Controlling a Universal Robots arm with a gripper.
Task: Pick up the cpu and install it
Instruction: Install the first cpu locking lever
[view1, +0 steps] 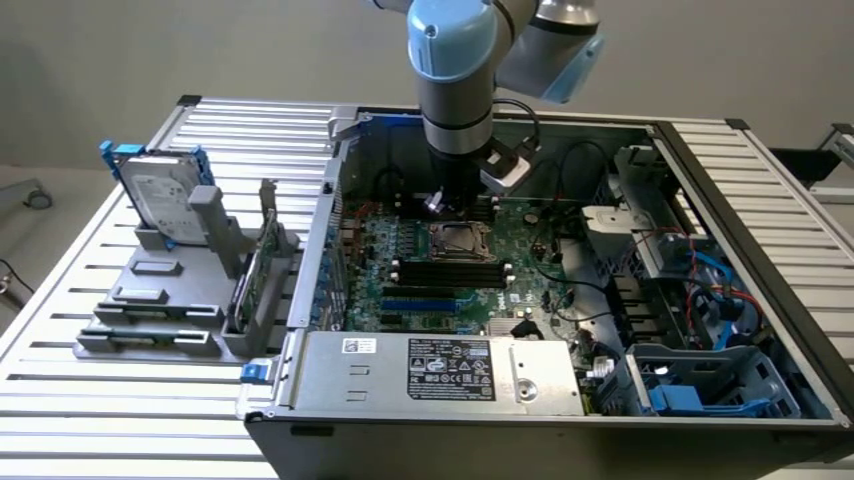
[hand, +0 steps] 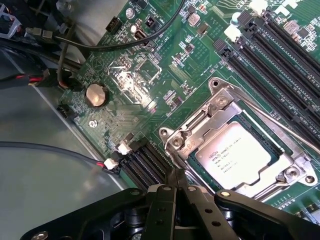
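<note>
The cpu (hand: 234, 154), a small square chip with a dull silver printed top, lies flat inside the metal-framed socket (hand: 192, 131) on the green motherboard (hand: 120, 75). In the exterior view the cpu (view1: 463, 240) sits in the socket at the middle of the open computer case. My gripper (hand: 177, 176) has its black fingers pressed together with nothing between them, and its tips hang just off one corner of the socket frame. In the exterior view the gripper (view1: 447, 206) hangs straight down from the arm, just behind the socket.
Black memory slots (hand: 280, 45) run beside the socket, and black cables (hand: 75, 42) cross the board's edge. The case walls (view1: 327, 230) surround the board. A silver hard drive with blue brackets (view1: 163, 195) stands in a grey holder on the exterior view's left.
</note>
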